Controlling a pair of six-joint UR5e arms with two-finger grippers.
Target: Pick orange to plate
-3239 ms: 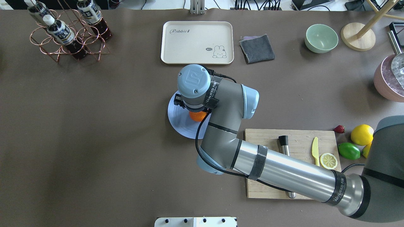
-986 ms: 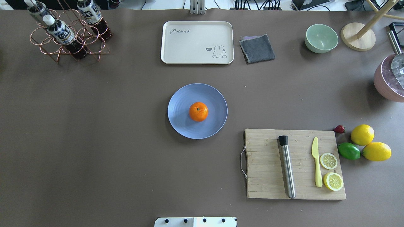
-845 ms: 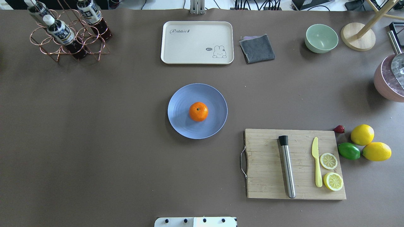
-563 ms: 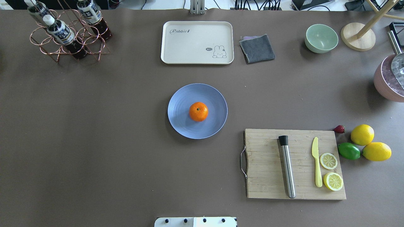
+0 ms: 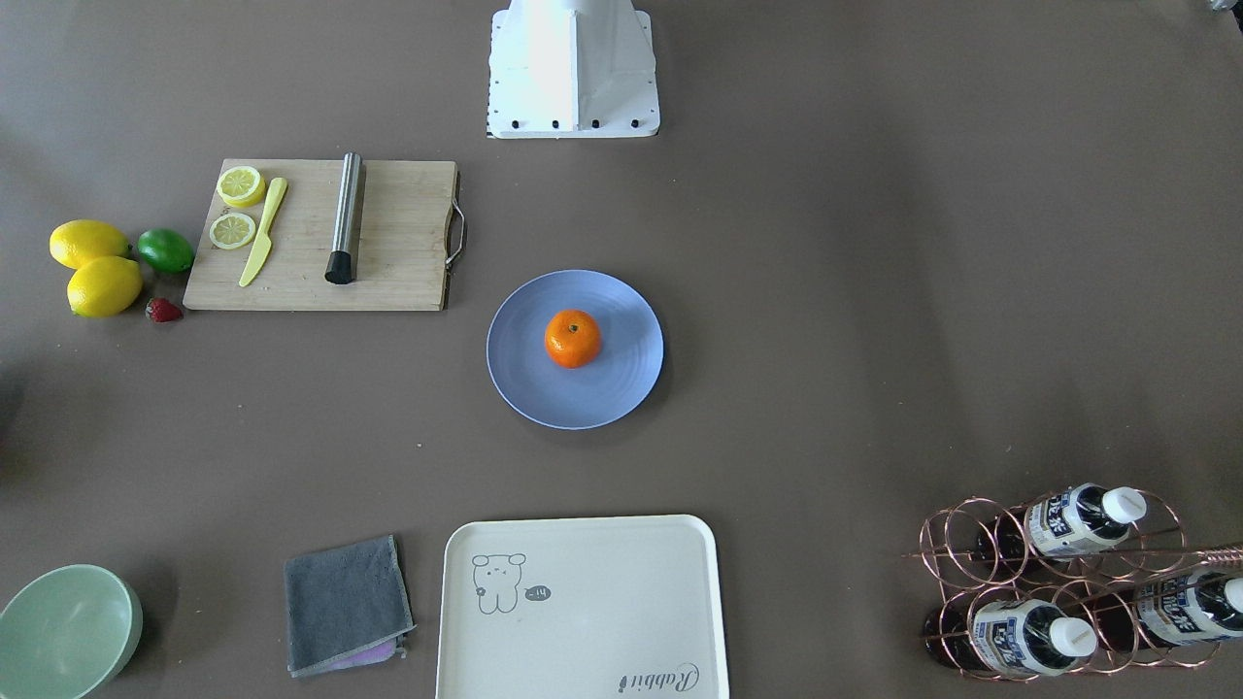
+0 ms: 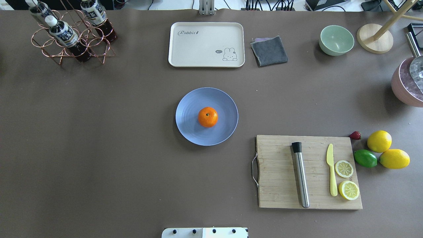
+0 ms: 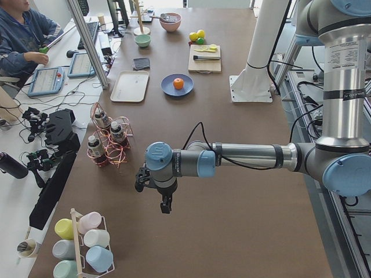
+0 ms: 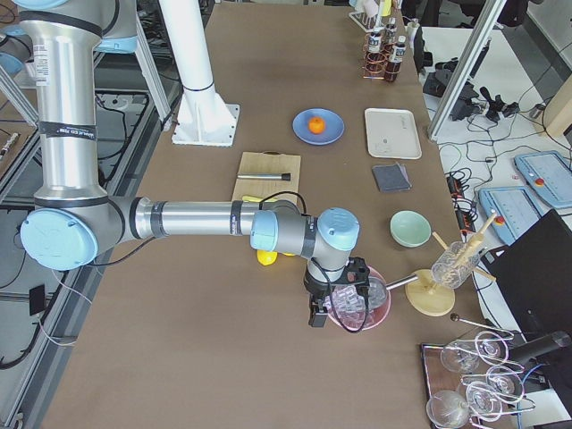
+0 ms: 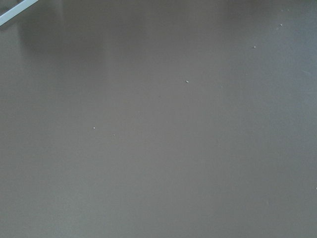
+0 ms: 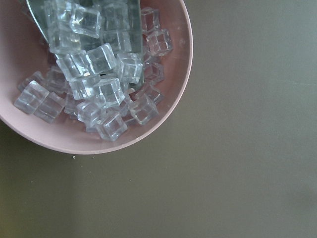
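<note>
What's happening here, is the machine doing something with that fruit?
Nothing is holding anything right now. The orange sits alone near the middle of the blue plate, so the job looks done. Both arms are out at the table's ends: the left gripper hangs over bare table, and the right gripper hangs by a pink bowl of ice cubes. Whether the grippers are open or shut cannot be told.
</note>
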